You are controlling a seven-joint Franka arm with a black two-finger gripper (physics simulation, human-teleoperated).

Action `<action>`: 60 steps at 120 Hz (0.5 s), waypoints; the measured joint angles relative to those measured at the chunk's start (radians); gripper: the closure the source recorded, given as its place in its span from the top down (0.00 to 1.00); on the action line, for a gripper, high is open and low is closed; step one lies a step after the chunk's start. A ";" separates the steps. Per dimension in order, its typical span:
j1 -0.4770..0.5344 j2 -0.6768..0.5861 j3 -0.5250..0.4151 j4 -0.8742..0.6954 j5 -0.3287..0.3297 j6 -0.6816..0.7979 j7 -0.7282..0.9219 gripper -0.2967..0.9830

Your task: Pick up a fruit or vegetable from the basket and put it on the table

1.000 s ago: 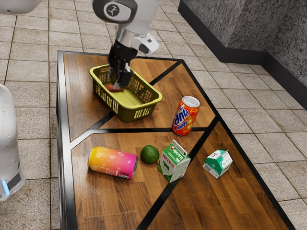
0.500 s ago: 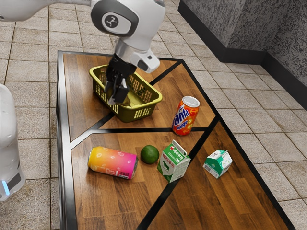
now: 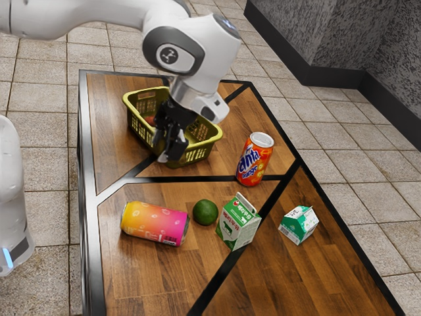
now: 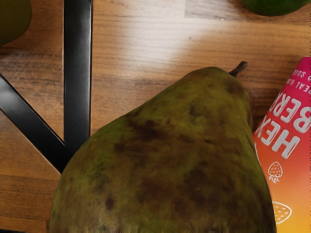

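Gripper clamped on the pear, held over the tabletop

The pear is in the gripper, mottled green and brown, with its narrow end and short dark stem pointing away from the hand, out between the lime and the berry can. Bare wood and two joined black strips lie below it in the wrist view.

In the exterior view the gripper hangs in front of the near side of the yellow-green basket, hiding part of that side. A reddish thing lies inside the basket, partly covered by the rim and the arm.

Outward from there, the Fanta can stands upright near the basket, toward the exterior view's right. On the near side of the black strip is the berry can, pink to yellow, lying on its side. The lime sits on the wood between the berry can and the green-and-white milk carton, which stands upright just beside it. A smaller green-and-white carton rests on the tabletop farther toward the exterior view's right, apart from the milk carton.
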 joint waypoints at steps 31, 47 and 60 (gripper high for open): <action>0.010 0.006 0.071 0.017 -0.001 0.024 -0.020 0.73; 0.010 0.006 0.103 0.039 0.001 0.024 -0.029 0.75; 0.010 0.006 0.104 0.056 0.013 0.021 -0.034 0.76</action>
